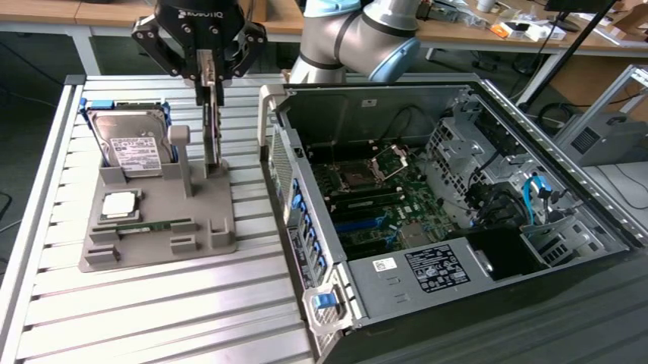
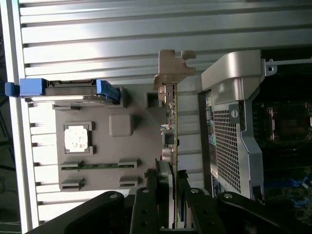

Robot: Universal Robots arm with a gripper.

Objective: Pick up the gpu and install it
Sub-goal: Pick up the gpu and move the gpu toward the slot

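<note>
The gpu (image 1: 211,140) is a thin dark card standing on edge, upright over the grey fixture (image 1: 202,241) on the exterior view's left. My gripper (image 1: 209,92) comes straight down onto its top edge and is shut on it, one finger on each face. In the wrist view the gpu (image 2: 173,122) runs edge-on from its silver bracket (image 2: 171,66) to my gripper (image 2: 171,192), with black fingers (image 2: 160,195) pressed on both sides. The card's lower edge is level with the fixture's slot; I cannot tell whether it is clear of it.
The fixture also holds a silver hard drive (image 1: 135,144) with blue rails, a processor (image 1: 120,203) and a green memory stick (image 1: 152,225). An open computer case (image 1: 567,189) with its motherboard (image 1: 380,201) lies close beside the fixture, on the exterior view's right. Everything rests on a slatted aluminium table (image 1: 182,318).
</note>
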